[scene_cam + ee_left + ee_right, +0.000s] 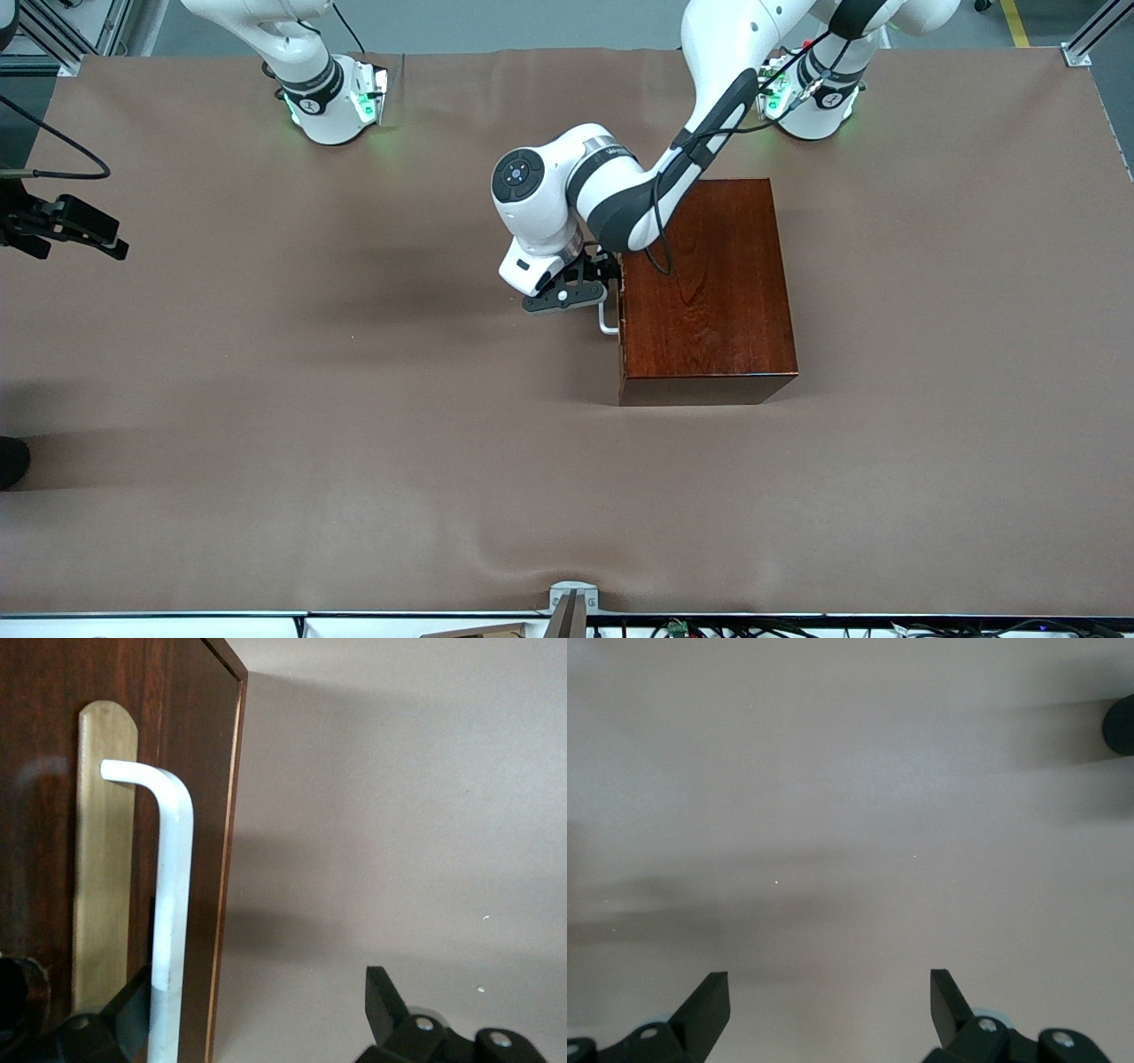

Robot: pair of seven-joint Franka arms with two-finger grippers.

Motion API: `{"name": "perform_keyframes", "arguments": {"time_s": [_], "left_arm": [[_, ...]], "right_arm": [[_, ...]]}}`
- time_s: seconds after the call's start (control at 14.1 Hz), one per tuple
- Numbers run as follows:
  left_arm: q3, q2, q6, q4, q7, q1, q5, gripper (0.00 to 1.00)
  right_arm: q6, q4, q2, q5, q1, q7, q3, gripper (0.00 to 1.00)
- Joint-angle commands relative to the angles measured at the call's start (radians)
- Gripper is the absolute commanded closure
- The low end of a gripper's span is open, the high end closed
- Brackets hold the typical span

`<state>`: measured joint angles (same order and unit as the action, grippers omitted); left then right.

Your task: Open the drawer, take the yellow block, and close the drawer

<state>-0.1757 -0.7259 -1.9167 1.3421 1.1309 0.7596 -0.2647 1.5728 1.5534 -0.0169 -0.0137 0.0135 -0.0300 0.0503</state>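
**Front view: left pincer at the drawer handle, drawer still shut**

Front view, read from the right arm's end of the desk (266, 372) across: the right pincer (66, 230) hangs at the desk's edge, well apart from the box (709, 292), waiting. Its own wrist view shows the fingers (709, 1005) spread wide over bare desk, holding nothing.

Next comes the left pincer (567, 292), reaching from the left arm's base to the front of the box, right at the white handle (608, 321). The drawer (53, 815) is flush in the box, not yet pulled. The block is not visible anywhere; I judge it sits inside.

Handling: the handle is a stiff, thin, smooth bar standing off the dark front on short legs. It looks slippery, so the hold should go on the straight middle of the bar, fingers either side, then a pull straight out from the box. The box looks heavy enough to stay put, though it might slide on the cloth if the tray sticks.

Only the left wrist view shows the fit: the left pincer (257, 1019) is open, one finger (124, 1019) just beside the handle (173, 904), the other (385, 1001) well clear, the bar between them but ungripped. The front view hides that. Only the front view shows the whole box and both arms.
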Motion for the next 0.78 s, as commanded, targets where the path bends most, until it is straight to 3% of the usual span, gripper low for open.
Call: {"name": "perform_keyframes", "arguments": {"time_s": [0.0,0.71], "left_arm": [[-0.004,-0.023,-0.059,-0.031,0.058,0.006,-0.033,0.00],[-0.005,-0.033,-0.229,-0.034,0.112,0.026,-0.027,0.00]], "right_arm": [[-0.008,-0.003,0.012,-0.008,0.006,0.001,-0.003,0.00],[-0.008,-0.003,0.011,-0.005,0.003,-0.002,-0.004,0.00]]}}
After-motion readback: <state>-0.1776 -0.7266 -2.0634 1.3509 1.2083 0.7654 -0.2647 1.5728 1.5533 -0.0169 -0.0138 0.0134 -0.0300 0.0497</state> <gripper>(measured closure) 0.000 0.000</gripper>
